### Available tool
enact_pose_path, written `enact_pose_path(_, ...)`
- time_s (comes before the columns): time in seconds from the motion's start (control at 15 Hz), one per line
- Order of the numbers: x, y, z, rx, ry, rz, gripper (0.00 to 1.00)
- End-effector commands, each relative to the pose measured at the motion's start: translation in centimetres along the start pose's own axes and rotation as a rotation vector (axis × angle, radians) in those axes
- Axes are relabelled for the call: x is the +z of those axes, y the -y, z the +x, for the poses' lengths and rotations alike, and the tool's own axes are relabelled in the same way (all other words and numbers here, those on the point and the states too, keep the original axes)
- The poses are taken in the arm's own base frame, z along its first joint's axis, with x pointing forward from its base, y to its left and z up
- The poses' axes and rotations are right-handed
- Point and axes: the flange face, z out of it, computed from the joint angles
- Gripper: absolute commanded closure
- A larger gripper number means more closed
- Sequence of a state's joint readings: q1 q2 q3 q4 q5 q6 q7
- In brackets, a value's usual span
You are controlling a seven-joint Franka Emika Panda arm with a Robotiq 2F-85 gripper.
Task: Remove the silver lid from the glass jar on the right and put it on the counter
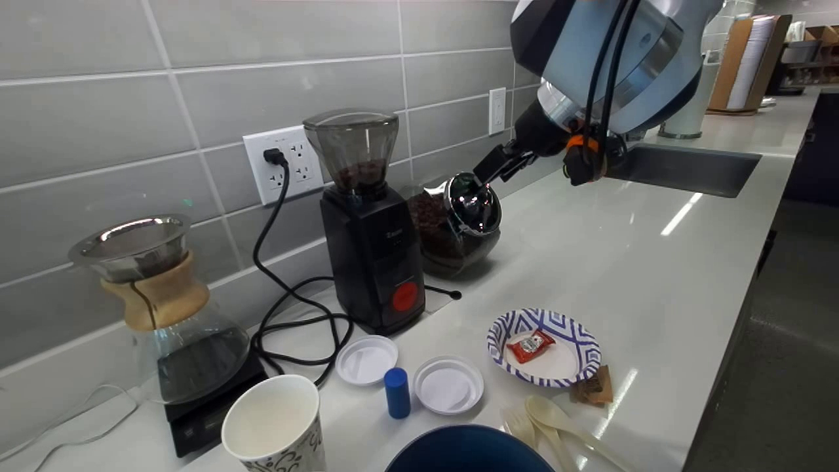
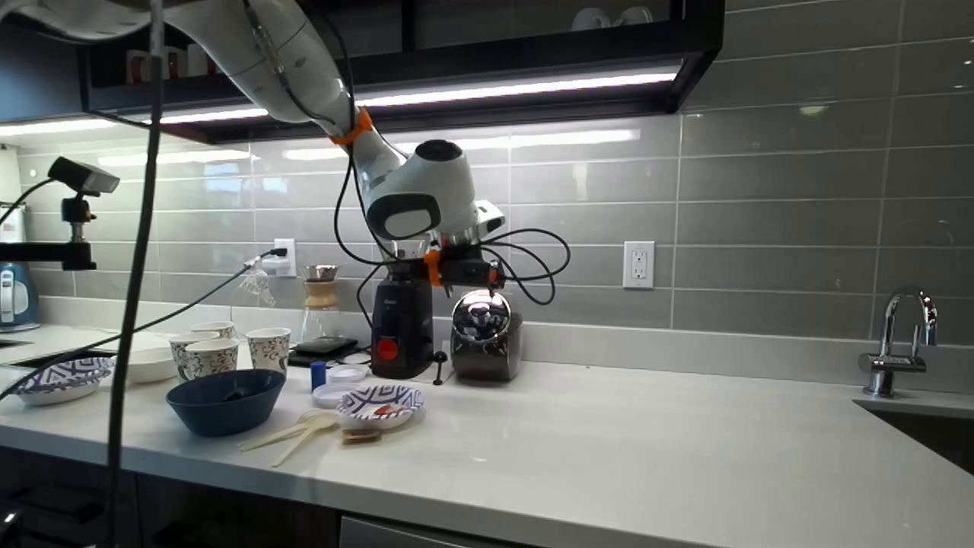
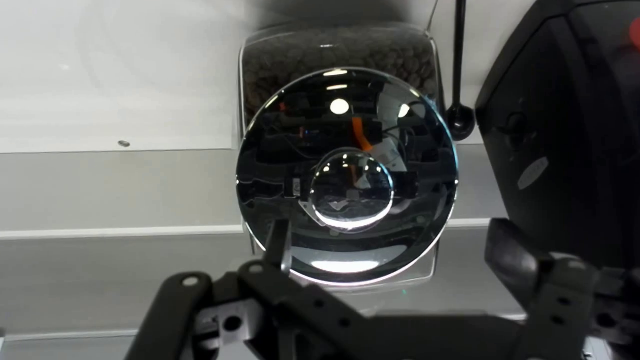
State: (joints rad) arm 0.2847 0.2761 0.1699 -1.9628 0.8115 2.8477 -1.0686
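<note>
Grey tiles [image 1: 98, 39] cover the wall behind one long white desk [image 2: 647, 457], and two outlet plates [image 1: 298, 176] show in both exterior views. One glass jar [image 2: 494, 358] of brown beans [image 3: 325, 55] stands on that desk, and the one silver lid [image 3: 346, 177] is still on it, tilted. In the wrist view, one end effector [image 3: 392, 245] comes in from six o'clock, released, its two fingers [image 3: 277, 245] wide apart. The finger between seven and eight o'clock crosses the lid's rim in that view, while the finger near four o'clock lies beyond it; I cannot tell whether either touches the lid. One black rod [image 3: 459, 90] with a rounded end is between the jar and one black grinder [image 1: 373, 255].

In an exterior view, the jar stands just beside the grinder, between two and three o'clock from it. Around that same grinder, one glass carafe [image 1: 190, 334] sits between eight and nine o'clock, two white discs [image 1: 367, 360] lie at six and five with one blue tube [image 1: 396, 396] between them, and one patterned plate [image 1: 583, 347] at four holds one red packet [image 1: 529, 345]. One brown packet [image 1: 595, 387] lies at the plate's edge, between four and five o'clock.

In an exterior view, four paper cups [image 2: 211, 358] stand around nine o'clock from the grinder and one blue bowl [image 2: 226, 411] near eight. One tap [image 2: 884, 361] and one sink [image 2: 928, 434] are around three o'clock, well apart from it.
</note>
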Motion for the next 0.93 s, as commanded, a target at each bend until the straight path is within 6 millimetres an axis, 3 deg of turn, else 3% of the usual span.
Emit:
enact_pose_path(0.0, 1.2, -0.6, 0.5, 0.001, -0.037, -0.017, 0.0)
enact_pose_path(0.67, 2.4, -1.2, -0.6, 0.015, -0.005, -0.035, 0.0)
enact_pose_path(0.8, 2.6, -1.3, -0.6, 0.015, -0.009, -0.037, 0.04)
enact_pose_path(0.87, 2.7, -1.3, -0.7, 0.012, -0.008, -0.04, 0.11)
